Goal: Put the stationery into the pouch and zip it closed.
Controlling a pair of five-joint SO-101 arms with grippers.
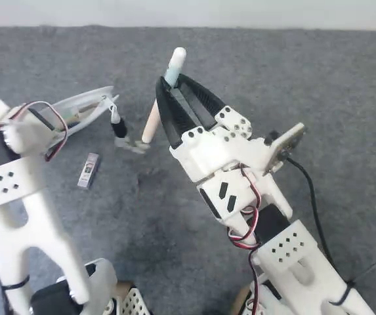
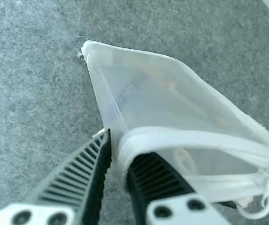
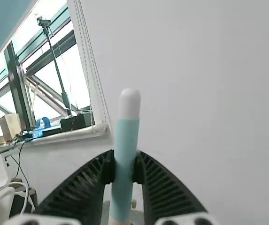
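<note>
Above the bench, pen [image 1: 151,119]: standing steeply, pale cap topmost, lower end hanging close to the pouch mouth, probably lining up for a drop in.
Right tool [image 1: 172,82]: pinching the pen below its cap.
Pouch [image 2: 172,103]: sitting at the left, mouth facing the pen, zip looking undone.
Left tool [image 2: 118,151]: pinching the pouch rim, likely propping the mouth wide.
Small item [image 1: 89,169]: lying loose beside the pouch, kind unclear, probably waiting its turn.
Bench [image 1: 319,85]: wearing a grey felt-like cover.
Room: white wall [image 3: 209,93] and window [image 3: 45,84] showing beyond the pen.
</note>
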